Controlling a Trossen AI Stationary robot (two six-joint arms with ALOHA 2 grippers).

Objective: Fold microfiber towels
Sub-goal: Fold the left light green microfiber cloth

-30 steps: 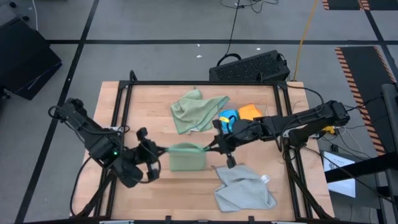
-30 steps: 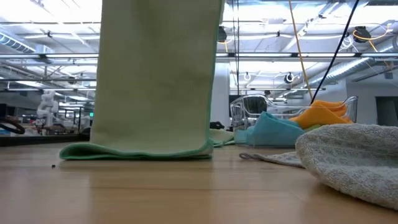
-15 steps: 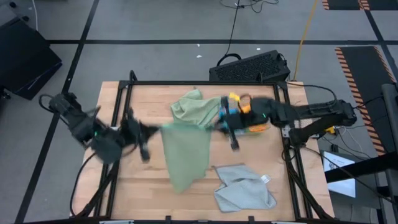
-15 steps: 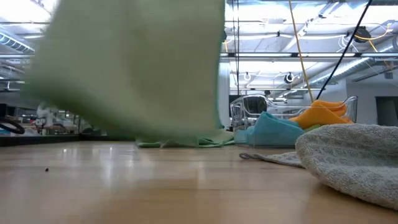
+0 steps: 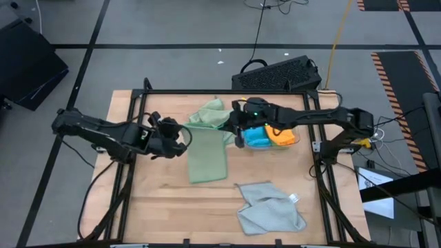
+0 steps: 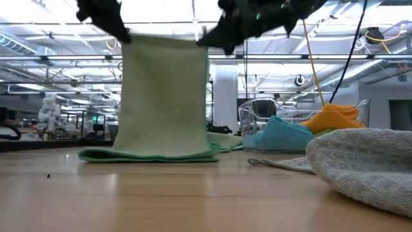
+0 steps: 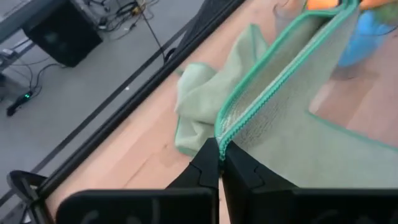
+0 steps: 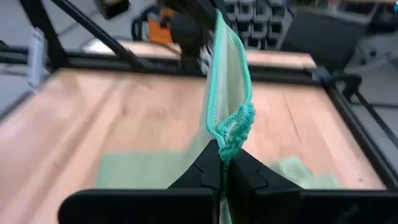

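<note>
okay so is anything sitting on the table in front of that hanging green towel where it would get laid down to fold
Nothing visible does. Both the left gripper and right gripper hold the pale green towel, and the wood in front of it is bare; the grey towel lies off to the side.

- A pale sage green towel (image 5: 207,156) hangs by its upper corners, its lower part lying flat on the wood.
- A second pale sage green towel (image 5: 211,114) lies crumpled just behind it.
- A bright blue towel (image 5: 258,137) and an orange towel (image 5: 284,136) lie bunched side by side.
- A light grey towel (image 5: 267,209) lies loosely crumpled near the front edge.
</note>
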